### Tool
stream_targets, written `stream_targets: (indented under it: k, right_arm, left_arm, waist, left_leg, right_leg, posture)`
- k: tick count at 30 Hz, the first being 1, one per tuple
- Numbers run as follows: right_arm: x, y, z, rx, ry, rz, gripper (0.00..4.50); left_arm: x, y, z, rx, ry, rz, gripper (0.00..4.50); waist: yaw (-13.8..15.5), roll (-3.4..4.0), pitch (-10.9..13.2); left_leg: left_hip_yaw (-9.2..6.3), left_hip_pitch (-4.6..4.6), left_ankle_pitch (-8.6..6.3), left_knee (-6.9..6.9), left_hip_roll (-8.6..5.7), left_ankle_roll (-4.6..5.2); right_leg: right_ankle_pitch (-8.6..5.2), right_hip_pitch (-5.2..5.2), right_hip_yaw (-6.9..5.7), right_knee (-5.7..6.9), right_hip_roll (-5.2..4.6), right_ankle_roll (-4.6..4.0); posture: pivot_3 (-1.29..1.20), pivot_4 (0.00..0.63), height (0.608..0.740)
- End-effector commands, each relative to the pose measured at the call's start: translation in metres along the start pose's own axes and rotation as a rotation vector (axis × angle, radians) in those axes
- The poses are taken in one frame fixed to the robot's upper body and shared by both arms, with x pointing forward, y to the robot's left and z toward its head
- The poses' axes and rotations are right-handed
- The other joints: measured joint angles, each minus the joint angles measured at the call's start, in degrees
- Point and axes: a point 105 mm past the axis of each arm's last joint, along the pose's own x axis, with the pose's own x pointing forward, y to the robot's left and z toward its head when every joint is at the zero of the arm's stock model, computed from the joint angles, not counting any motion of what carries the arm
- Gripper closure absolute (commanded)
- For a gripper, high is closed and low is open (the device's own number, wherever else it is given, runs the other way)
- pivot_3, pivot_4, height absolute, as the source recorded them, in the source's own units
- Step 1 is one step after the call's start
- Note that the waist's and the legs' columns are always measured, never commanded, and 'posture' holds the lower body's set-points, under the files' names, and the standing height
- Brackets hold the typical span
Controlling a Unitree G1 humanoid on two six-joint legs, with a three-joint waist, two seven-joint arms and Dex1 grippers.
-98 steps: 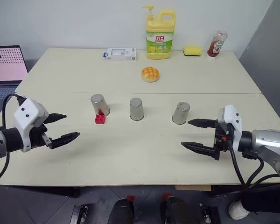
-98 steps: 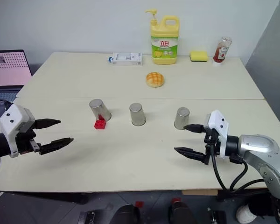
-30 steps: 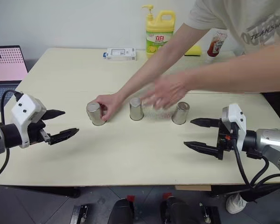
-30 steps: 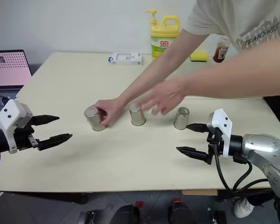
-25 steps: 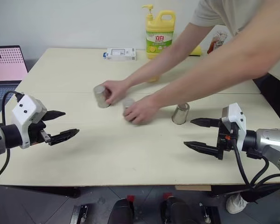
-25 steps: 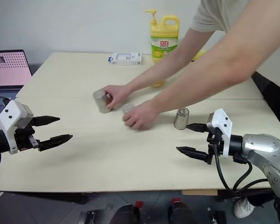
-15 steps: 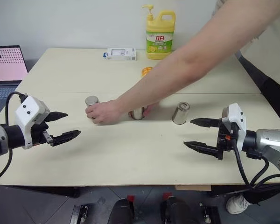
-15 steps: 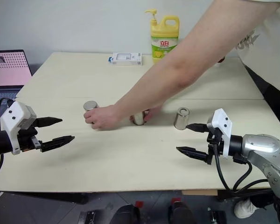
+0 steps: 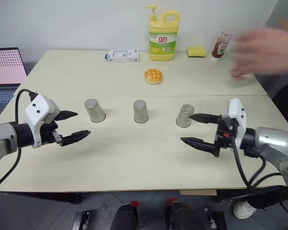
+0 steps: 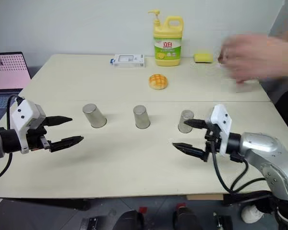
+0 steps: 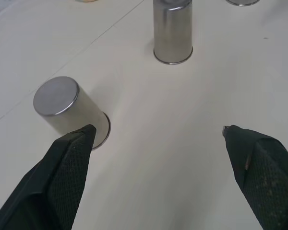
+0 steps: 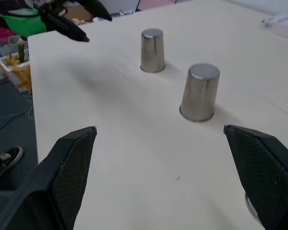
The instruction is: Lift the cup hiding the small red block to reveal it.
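Note:
Three identical silver-grey cups stand upside down in a row on the cream table (image 9: 134, 158): a left cup (image 9: 94, 110), a middle cup (image 9: 140, 111) and a right cup (image 9: 185, 116). The small red block is hidden, and I cannot tell which cup covers it. My left gripper (image 9: 82, 123) is open and empty, just left of and nearer than the left cup (image 11: 69, 110). My right gripper (image 9: 186, 128) is open and empty, its upper fingertip close beside the right cup. The right wrist view takes in the middle cup (image 12: 200, 92) and the left cup (image 12: 152, 50).
A person's blurred hand (image 9: 266, 50) hovers over the table's back right. At the back stand a yellow soap bottle (image 9: 163, 33), a white box (image 9: 122, 55), a sponge (image 9: 196, 51) and a ketchup bottle (image 9: 219, 46). A bun (image 9: 153, 76) lies behind the cups, a laptop (image 9: 7, 72) at far left.
The person's arm has pulled away from the cups to the back right, leaving them in a row. My right gripper has moved left, up to the right cup. My left gripper edged right.

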Motion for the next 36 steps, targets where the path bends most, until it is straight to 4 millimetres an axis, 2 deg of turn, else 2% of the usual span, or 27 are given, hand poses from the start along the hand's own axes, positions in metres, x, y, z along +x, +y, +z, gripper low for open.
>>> stream_targets:
  k: [1,8,13,18,24,33,36]
  right_arm:
    - [0.029,-0.008,0.006,-0.054,0.010,-0.014,0.00]
    - [0.096,-0.035,0.001,-0.051,0.072,-0.059,0.00]
    - [0.128,-0.058,-0.009,-0.022,0.109,-0.134,0.00]
    - [0.155,-0.062,-0.017,0.018,0.124,-0.136,0.00]
    - [0.177,-0.072,-0.022,0.037,0.145,-0.171,0.00]
    - [0.190,-0.078,-0.027,0.018,0.174,-0.198,0.00]
    - [0.192,-0.080,-0.027,0.015,0.170,-0.210,0.51]
  left_arm:
    - [0.000,-0.001,0.009,0.022,-0.024,-0.011,0.01]
    - [-0.003,-0.002,0.009,0.016,-0.025,-0.023,0.01]
    - [-0.004,-0.002,0.009,0.014,-0.024,-0.025,0.01]
    - [-0.005,-0.004,0.008,0.010,-0.019,-0.024,0.01]
    - [-0.006,-0.004,0.007,0.008,-0.016,-0.019,0.01]
    - [-0.007,-0.005,0.006,0.006,-0.013,-0.010,0.01]
    - [-0.007,-0.006,0.005,0.007,-0.012,-0.006,0.00]
  waist:
    - [-0.06,0.00,0.00]
    - [0.02,0.00,0.00]
    - [0.17,-0.01,-0.01]
    - [0.00,-0.01,-0.01]
    - [-0.09,-0.01,-0.01]
    - [-0.18,-0.01,-0.01]
    - [-0.19,-0.01,-0.01]
  left_leg:
    - [0.00,0.02,0.00,0.00,0.01,0.00]
    - [0.05,-0.03,0.00,0.01,0.00,0.00]
    - [0.09,-0.09,0.00,0.01,0.00,0.00]
    - [0.17,-0.11,0.00,0.01,0.02,0.00]
    - [0.24,-0.12,0.00,0.00,0.03,0.00]
    - [0.35,-0.12,0.00,-0.02,0.04,0.00]
    - [0.34,-0.12,0.00,-0.02,0.05,0.00]
  right_leg:
    - [0.00,0.00,0.00,0.00,0.00,0.00]
    - [0.01,-0.07,0.04,0.01,0.01,-0.02]
    - [0.01,-0.10,0.06,-0.03,-0.01,-0.03]
    - [0.02,-0.19,0.13,0.00,-0.03,-0.03]
    - [0.02,-0.31,0.19,0.12,-0.02,-0.04]
    - [0.02,-0.35,0.29,0.12,-0.03,-0.04]
    - [0.02,-0.36,0.28,0.13,-0.03,-0.05]
  posture:
    - [0.00,0.150,0.740]
    - [0.00,0.150,0.740]
    - [0.00,0.150,0.740]
    - [0.00,0.150,0.740]
    - [0.00,0.150,0.740]
    - [0.00,0.150,0.740]
    - [0.00,0.150,0.740]
